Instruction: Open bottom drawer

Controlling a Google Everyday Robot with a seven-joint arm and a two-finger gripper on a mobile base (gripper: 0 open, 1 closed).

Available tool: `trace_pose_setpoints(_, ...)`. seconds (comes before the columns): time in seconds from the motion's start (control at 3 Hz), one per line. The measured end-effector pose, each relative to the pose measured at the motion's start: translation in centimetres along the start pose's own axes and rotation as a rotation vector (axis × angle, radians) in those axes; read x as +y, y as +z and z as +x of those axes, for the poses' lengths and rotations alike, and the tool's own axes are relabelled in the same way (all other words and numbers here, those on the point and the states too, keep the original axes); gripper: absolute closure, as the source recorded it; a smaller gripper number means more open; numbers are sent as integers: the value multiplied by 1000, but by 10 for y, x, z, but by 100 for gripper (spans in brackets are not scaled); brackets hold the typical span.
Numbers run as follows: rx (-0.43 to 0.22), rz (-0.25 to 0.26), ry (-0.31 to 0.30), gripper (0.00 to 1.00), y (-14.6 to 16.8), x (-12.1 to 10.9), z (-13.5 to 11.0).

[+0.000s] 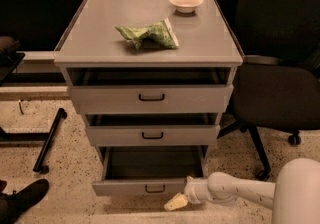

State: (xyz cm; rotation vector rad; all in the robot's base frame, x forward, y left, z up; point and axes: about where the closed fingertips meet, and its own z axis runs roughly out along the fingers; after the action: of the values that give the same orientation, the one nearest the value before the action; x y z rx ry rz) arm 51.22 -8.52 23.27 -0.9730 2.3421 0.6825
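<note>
1. The bottom drawer [120, 187], lowest in the cabinet [100, 33], stood drawn well out, so the pull looked largely done.
2. The gripper [175, 202] lay low before the cabinet's base, just below and right of the drawer's handle [155, 188], apparently off it; its opening could not be told.

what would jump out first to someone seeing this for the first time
The bottom drawer of the grey cabinet is pulled out furthest of the three, its dark inside on show. The gripper sits low by the floor, just below the right end of that drawer's front. On the cabinet top lie a crumpled green bag in the middle and a white bowl at the back right.
</note>
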Motion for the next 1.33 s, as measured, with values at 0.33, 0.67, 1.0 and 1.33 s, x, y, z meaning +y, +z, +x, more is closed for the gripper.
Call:
trace_pose_setpoints(0.33, -53, 26, -95, 0, -17, 9, -37)
trace_pose_setpoints(0.67, -63, -1, -144, 0, -7, 10, -54)
trace_pose_setpoints(1.0, -37, -53, -147, 0, 27, -4, -55)
trace_pose_setpoints(1.33, -10, -97, -145, 0, 66, -21, -54)
